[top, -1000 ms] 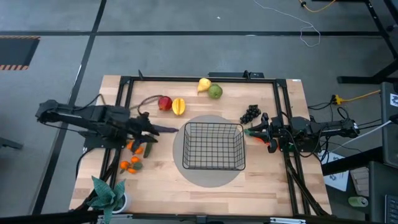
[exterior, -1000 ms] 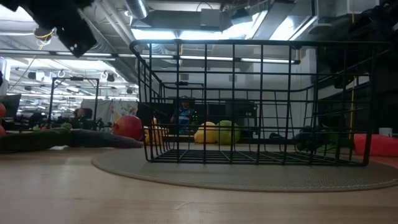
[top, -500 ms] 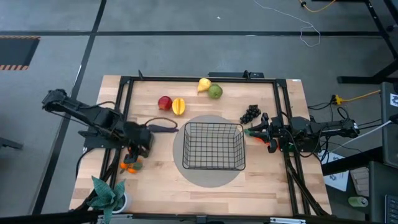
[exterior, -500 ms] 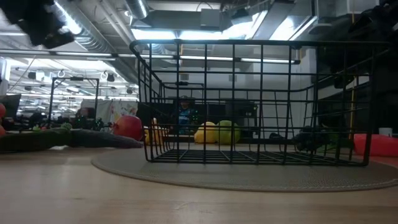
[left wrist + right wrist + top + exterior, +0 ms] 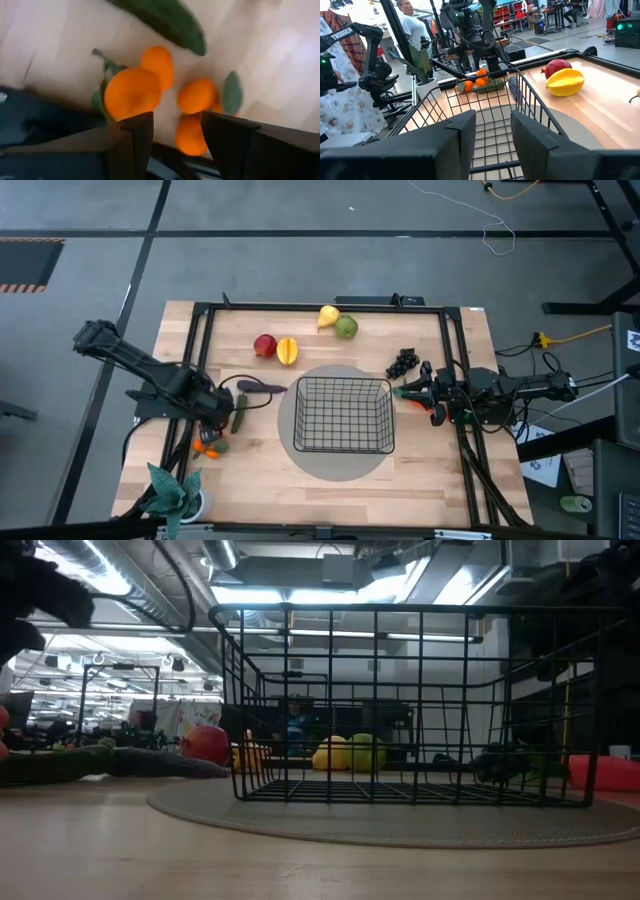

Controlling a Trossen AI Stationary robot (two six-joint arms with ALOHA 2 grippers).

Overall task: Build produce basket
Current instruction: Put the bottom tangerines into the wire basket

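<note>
Left gripper [image 5: 214,420] has swung back from mid-table over the oranges [image 5: 150,87], fingers apart to grab one; right gripper [image 5: 412,392] waits right of the basket [image 5: 343,415], fingers apart.

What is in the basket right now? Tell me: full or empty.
Empty. The high view shows only bare wire grid inside the basket; the red apple, grapes and oranges all lie outside on the table.

Left wrist view blurred: oranges [image 5: 132,92] soft-edged, cucumber [image 5: 165,20] cut off by the edge. Left gripper [image 5: 212,418] hides part of the oranges from above. Low view: grapes [image 5: 505,762] dim behind basket [image 5: 400,700] wires. Plant [image 5: 172,492] cut off at near edge.
</note>
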